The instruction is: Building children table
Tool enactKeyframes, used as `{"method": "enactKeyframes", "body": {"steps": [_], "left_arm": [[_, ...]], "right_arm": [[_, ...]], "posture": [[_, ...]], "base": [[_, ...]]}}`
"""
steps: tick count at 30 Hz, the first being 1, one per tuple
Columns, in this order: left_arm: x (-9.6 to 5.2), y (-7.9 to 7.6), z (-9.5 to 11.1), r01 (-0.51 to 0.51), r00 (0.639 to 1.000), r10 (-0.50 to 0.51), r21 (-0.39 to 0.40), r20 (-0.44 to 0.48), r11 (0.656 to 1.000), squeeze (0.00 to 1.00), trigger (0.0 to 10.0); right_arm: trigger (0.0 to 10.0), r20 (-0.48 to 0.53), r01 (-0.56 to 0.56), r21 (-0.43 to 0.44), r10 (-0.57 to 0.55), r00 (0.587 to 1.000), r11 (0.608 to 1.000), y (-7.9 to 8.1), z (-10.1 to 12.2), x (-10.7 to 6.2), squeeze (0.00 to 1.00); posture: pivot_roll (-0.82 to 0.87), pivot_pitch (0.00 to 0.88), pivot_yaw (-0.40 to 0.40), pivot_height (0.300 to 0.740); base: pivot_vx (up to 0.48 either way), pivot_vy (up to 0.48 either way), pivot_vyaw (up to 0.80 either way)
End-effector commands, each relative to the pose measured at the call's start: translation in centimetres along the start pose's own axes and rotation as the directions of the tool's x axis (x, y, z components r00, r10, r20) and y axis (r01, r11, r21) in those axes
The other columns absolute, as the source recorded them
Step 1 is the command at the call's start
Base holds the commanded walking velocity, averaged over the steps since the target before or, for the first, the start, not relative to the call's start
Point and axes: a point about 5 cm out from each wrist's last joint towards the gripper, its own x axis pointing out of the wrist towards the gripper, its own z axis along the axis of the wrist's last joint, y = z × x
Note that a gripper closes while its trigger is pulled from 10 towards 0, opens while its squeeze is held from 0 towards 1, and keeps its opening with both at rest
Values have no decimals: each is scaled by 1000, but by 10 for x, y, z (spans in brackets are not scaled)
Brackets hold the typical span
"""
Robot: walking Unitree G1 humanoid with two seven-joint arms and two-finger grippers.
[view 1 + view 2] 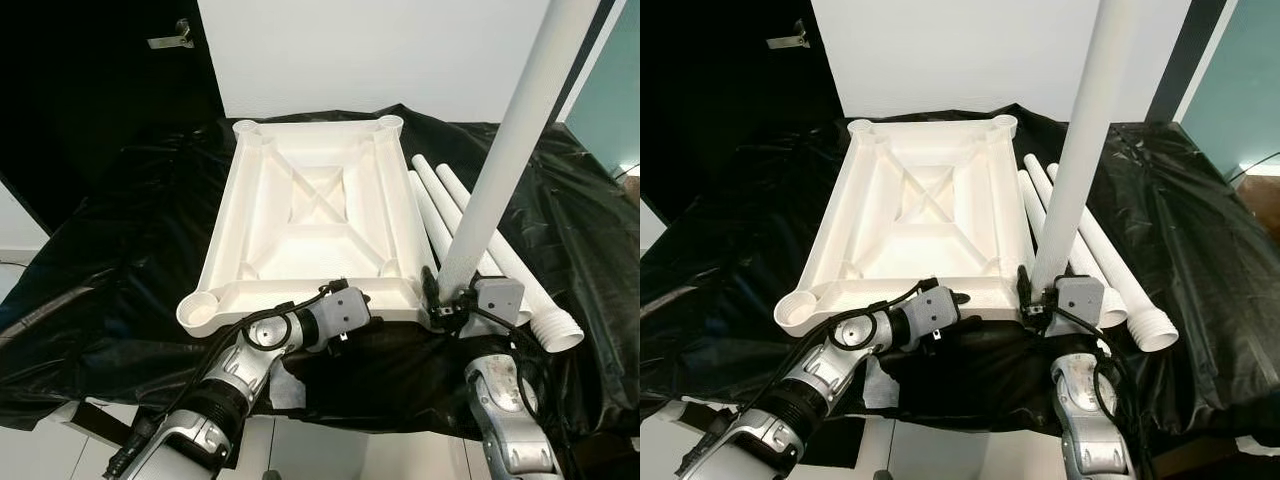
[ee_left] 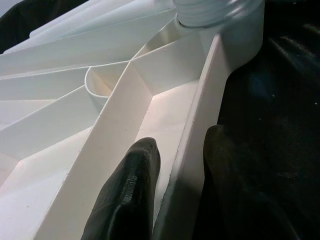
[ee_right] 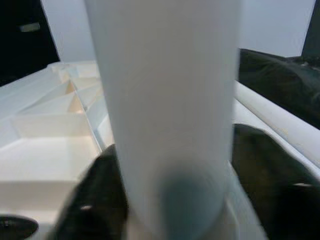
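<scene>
A white plastic tabletop (image 1: 315,215) lies upside down on black sheeting, ribs up, with round sockets at its corners. My left gripper (image 1: 345,325) is shut on the tabletop's near rim (image 2: 187,150), one finger (image 2: 130,195) inside the wall and one outside. My right gripper (image 1: 447,300) is shut on a long white table leg (image 1: 510,150) that stands nearly upright, slightly tilted, with its lower end at the near right corner socket. In the right wrist view the leg (image 3: 165,115) sits between both dark fingers (image 3: 92,200).
Three more white legs (image 1: 470,235) lie side by side on the black sheet (image 1: 120,260) right of the tabletop, one with a threaded end (image 1: 560,335) near the front. A white wall stands behind. Pale floor shows at the front.
</scene>
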Motion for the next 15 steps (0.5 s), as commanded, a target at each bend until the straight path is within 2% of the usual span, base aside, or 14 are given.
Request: {"method": "enactKeyframes", "body": {"steps": [1, 2, 3, 4, 6, 8, 11, 13, 15], "left_arm": [[-1, -14, -22, 29, 995, -35, -65, -96, 997, 0, 10000], [-1, -14, -22, 29, 995, -35, -65, -96, 997, 0, 10000], [-2, -14, -22, 29, 995, -35, -65, -96, 997, 0, 10000], [-1, -14, -22, 31, 995, -37, -64, -95, 997, 0, 10000], [-1, -14, -21, 35, 995, -41, -63, -93, 997, 0, 10000], [0, -14, -21, 39, 995, -44, -60, -91, 997, 0, 10000], [0, -14, -20, 40, 995, -45, -59, -91, 997, 0, 10000], [-1, -12, -20, 43, 995, -48, -54, -93, 998, 0, 10000], [-1, -12, -20, 43, 994, -48, -53, -93, 998, 0, 10000]], "right_arm": [[10000, -16, -53, 14, 53, 998, 999, -6, -2, 2, 1000], [10000, -16, -53, 14, 53, 998, 999, -6, -2, 2, 1000], [10000, -5, -125, 9, 125, 992, 992, -7, 0, 3, 0], [10000, -4, -216, 16, 216, 976, 976, -9, 2, 5, 0], [10000, -3, -329, 20, 329, 944, 944, -15, 6, 6, 0], [10000, -4, -396, 5, 396, 918, 918, -22, 8, 7, 0], [10000, -7, -422, -4, 422, 907, 907, -24, 9, 8, 0], [10000, -45, -527, -33, 526, 850, 849, -33, 11, 12, 0], [10000, -51, -542, -34, 540, 840, 840, -34, 11, 14, 0]], "posture": [[-96, 19, 12, 740], [-96, 19, 12, 740], [-98, 19, 13, 740], [-102, 20, 15, 740], [-106, 18, 18, 740], [-107, 17, 17, 740], [-107, 17, 17, 740], [-103, 12, 19, 740], [-103, 12, 19, 740]], "base": [[0, 0, 0], [0, 0, 0], [0, 0, 0], [0, 0, 0], [0, 0, 0], [0, 0, 0], [0, 0, 0], [0, 0, 0], [0, 0, 0]]}}
